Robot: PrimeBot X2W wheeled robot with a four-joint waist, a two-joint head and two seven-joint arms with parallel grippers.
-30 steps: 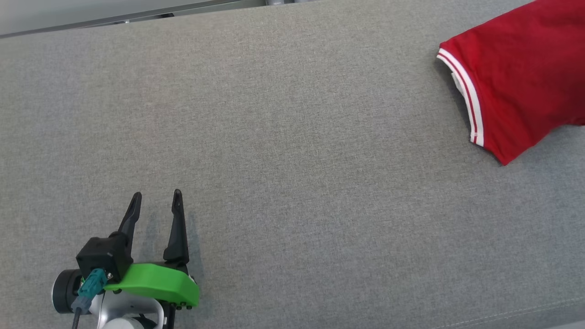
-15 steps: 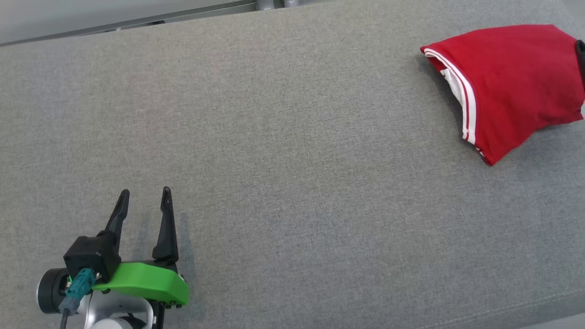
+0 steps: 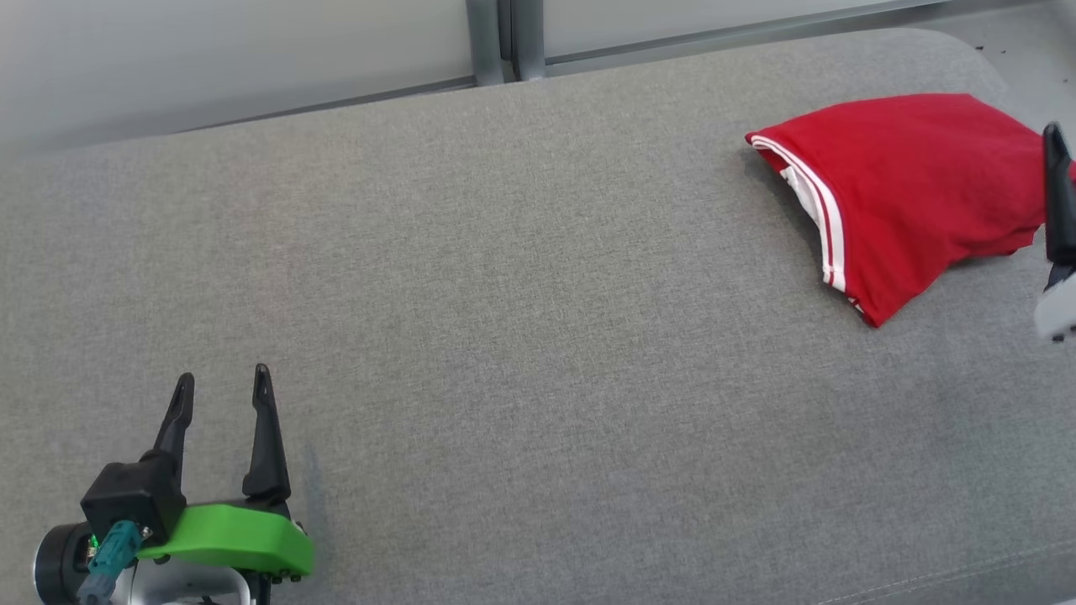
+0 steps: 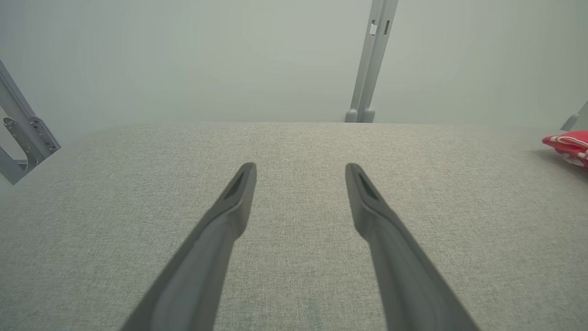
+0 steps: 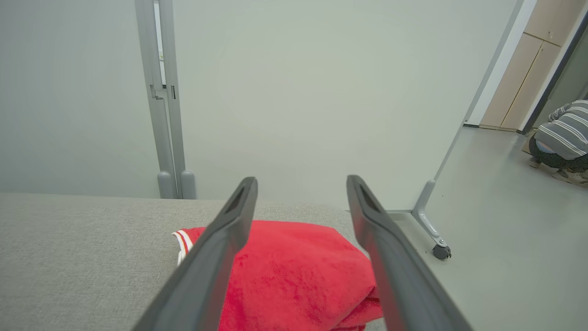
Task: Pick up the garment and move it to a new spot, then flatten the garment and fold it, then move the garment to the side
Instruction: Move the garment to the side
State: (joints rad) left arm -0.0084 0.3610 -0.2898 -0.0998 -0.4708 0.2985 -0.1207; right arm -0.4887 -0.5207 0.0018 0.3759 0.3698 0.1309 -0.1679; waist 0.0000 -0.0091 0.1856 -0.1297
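Your red folded cloth garment with white striped trim (image 3: 908, 185) is the thing to steer by. It lies bunched in a soft mound on the grey fabric-covered table (image 3: 538, 336), which runs under it. The table's rounded right end comes just past the garment, and the far edge is just behind it.

Your right end effector (image 5: 302, 180) is released. Its 2 long dark fingers stand well spread with nothing clamped between them. In the right wrist view the garment (image 5: 294, 271) shows in the gap between the fingers and under them, close in. I cannot tell whether either finger touches the cloth. In the head view 1 finger (image 3: 1057, 193) of that end effector stands upright at the garment's right edge, overlapping the red cloth.

Your left end effector (image 3: 222, 376) is also released, fingers apart and empty. It sits well apart from the garment, far to the garment's left and nearer the robot, over bare grey fabric. In the left wrist view (image 4: 301, 168) the garment (image 4: 567, 143) is a small red sliver far off to the right.

Behind the garment stands a grey metal post (image 3: 504, 38) against a pale wall panel. Off to the garment's right, on the floor beyond, a person in a striped top (image 5: 560, 138) crouches.
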